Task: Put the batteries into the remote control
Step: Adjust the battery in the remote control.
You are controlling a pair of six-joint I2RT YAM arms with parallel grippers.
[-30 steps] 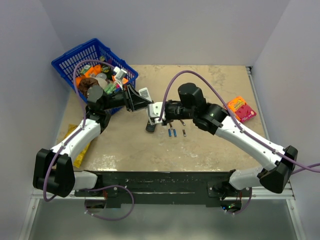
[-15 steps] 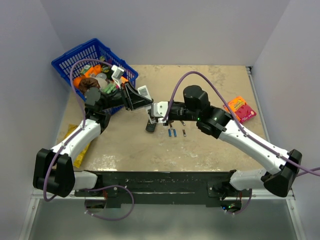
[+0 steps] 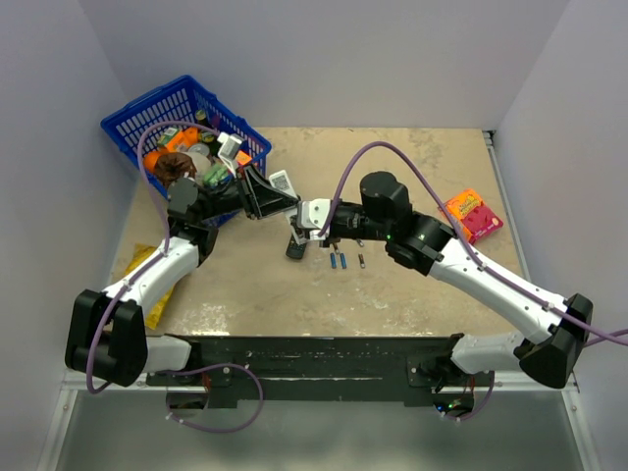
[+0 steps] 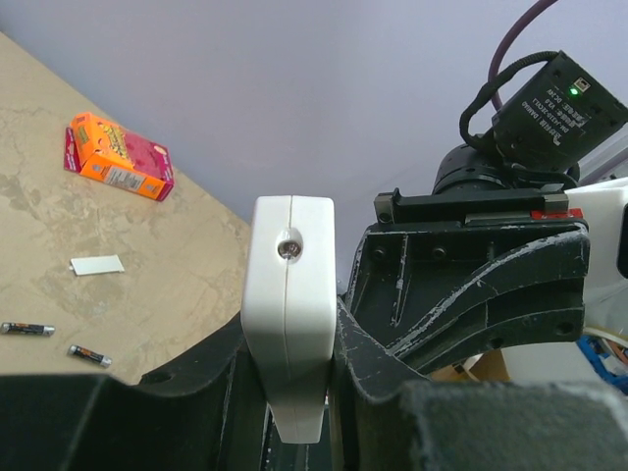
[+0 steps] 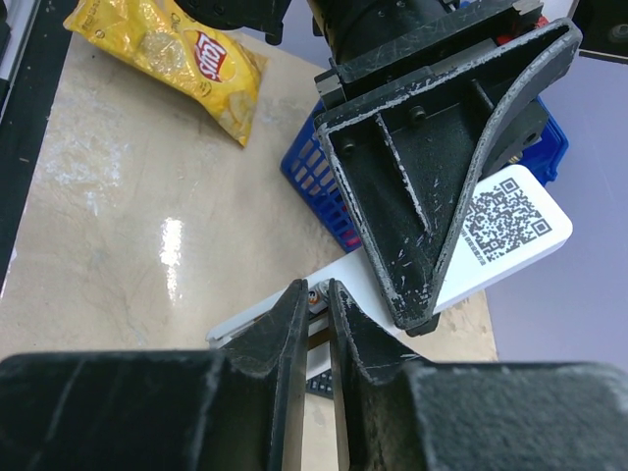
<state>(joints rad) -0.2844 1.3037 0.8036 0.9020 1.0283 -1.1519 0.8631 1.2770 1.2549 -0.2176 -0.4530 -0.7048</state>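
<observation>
I have the remote control (image 4: 289,314) up off the desk (image 3: 412,162), near the blue basket (image 3: 147,113), clamped between my left fingers (image 4: 461,294). My right arm (image 3: 471,265) stretches across to meet it, with the right fingers (image 5: 280,339) closed at its lower end. Loose batteries (image 3: 340,262) lie on the desk beneath.

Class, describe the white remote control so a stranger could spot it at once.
Find the blue basket at the far left corner of the table. Just right of it, the left tool grips the white remote control in mid-air. Unlike its neighbours, it is a slim white slab with a QR-code label.
</observation>
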